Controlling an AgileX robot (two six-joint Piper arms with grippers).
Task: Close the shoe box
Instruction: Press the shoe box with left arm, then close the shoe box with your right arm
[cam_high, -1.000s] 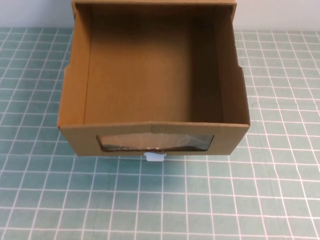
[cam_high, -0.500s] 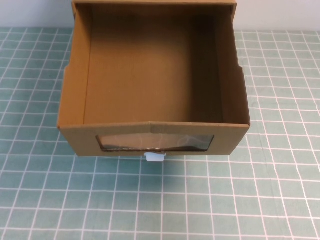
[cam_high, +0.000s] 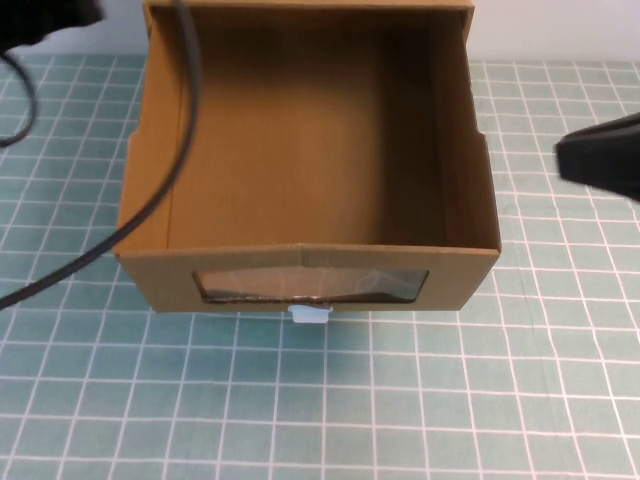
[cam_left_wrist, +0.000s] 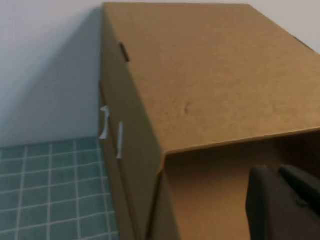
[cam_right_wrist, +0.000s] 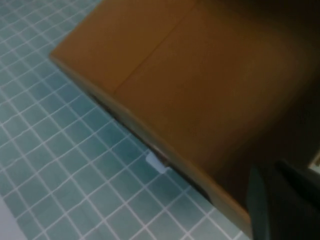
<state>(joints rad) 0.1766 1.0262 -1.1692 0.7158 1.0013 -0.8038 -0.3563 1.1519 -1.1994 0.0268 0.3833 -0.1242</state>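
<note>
Looking down from the high view, we are seeing the shoe box (cam_high: 305, 150) sitting in the upper middle of the frame on the green grid mat (cam_high: 330, 400), its drawer pulled out with its long axis running from the top of the frame toward the bottom. Its windowed front (cam_high: 312, 284) is facing the lower edge, with the white pull tab (cam_high: 309, 315) just below. We are keeping our left gripper (cam_high: 45, 18) at the upper left corner and our right gripper (cam_high: 600, 155) at the right edge, beside the box; whether either one's fingers are spread or pressed together, we cannot tell.
</note>
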